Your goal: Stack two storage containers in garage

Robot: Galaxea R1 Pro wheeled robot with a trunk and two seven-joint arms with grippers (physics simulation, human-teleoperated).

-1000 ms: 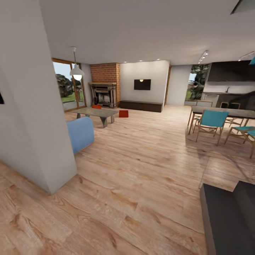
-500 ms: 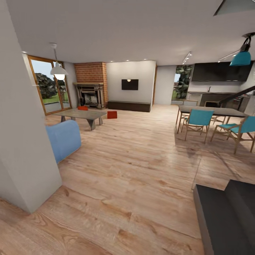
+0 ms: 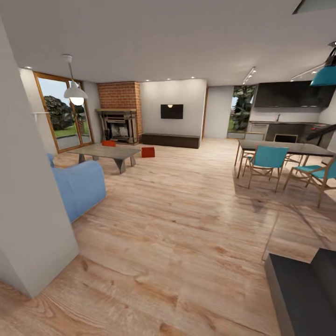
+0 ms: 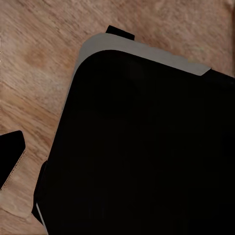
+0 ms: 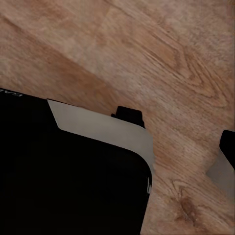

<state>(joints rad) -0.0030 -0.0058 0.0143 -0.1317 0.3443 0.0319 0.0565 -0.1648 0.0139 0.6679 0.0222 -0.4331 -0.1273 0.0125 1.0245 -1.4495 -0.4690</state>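
Far across the living room's light wood plank floor (image 3: 186,219) lie the two storage containers, both small and orange-red. One container (image 3: 148,152) sits on the planks in front of the long dark bench (image 3: 170,140). The other container (image 3: 108,143) peeks out behind the low coffee table (image 3: 109,151), near the fireplace (image 3: 119,126). In the left wrist view a dark fingertip (image 4: 11,157) shows beside my black base (image 4: 142,147). In the right wrist view a fingertip (image 5: 227,147) shows over the planks beside the same base (image 5: 68,186). The garage is out of view.
A white wall corner (image 3: 32,210) stands close on the left, with a blue sofa (image 3: 79,184) just past it. A dining table (image 3: 284,148) with teal chairs (image 3: 266,161) is at the right. A dark block (image 3: 298,289) fills the lower right corner.
The whole head view has shifted: the camera turned, so the wall corner slid left and the dining area came further in. The containers and furniture themselves have not moved.
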